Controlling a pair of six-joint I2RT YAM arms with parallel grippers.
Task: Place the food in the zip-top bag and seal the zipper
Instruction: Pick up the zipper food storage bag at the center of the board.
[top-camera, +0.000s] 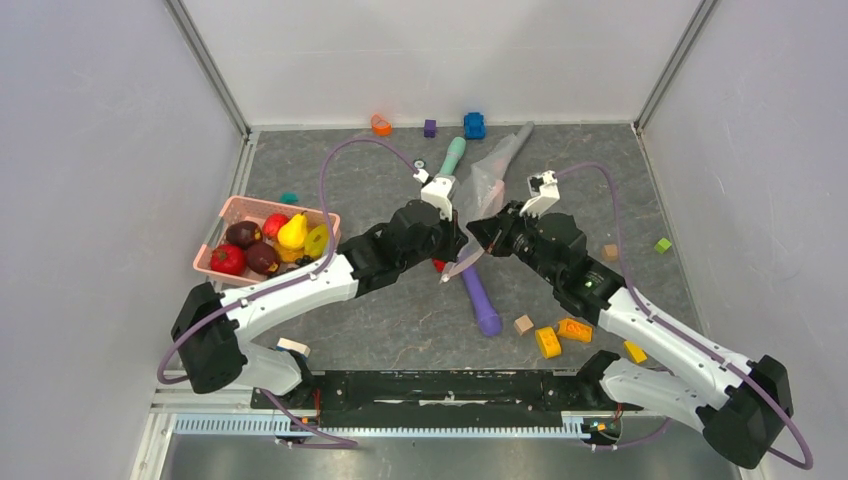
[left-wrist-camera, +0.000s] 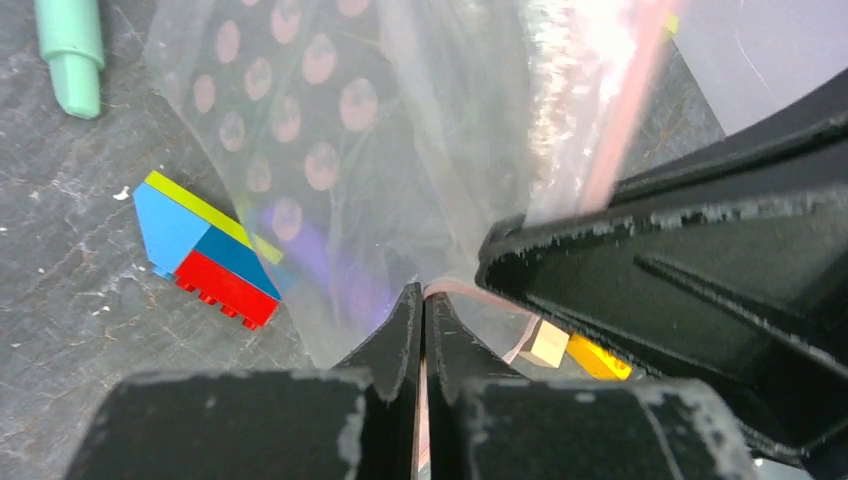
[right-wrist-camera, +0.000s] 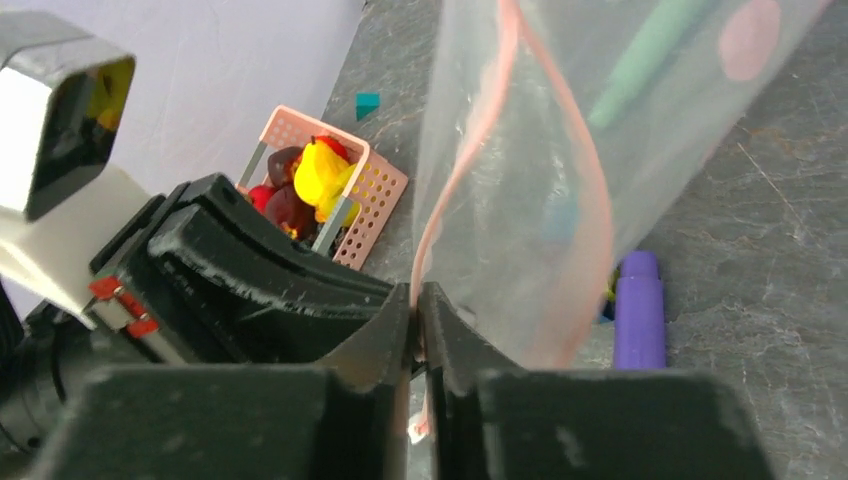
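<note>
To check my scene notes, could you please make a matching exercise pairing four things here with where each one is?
Things:
1 zip-top bag
2 yellow pear
3 purple stick
4 orange block

Places:
A in the pink basket
B at the far edge of the table
C pinched by the left gripper and the right gripper
D lying flat mid-table

Pairs: 1-C; 2-A; 3-D; 4-B

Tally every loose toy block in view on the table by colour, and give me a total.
yellow to orange-yellow blocks: 3
tan blocks: 2
orange block: 1
purple block: 1
blue block: 1
teal block: 1
green block: 1
multicoloured block: 1
Total: 11
</note>
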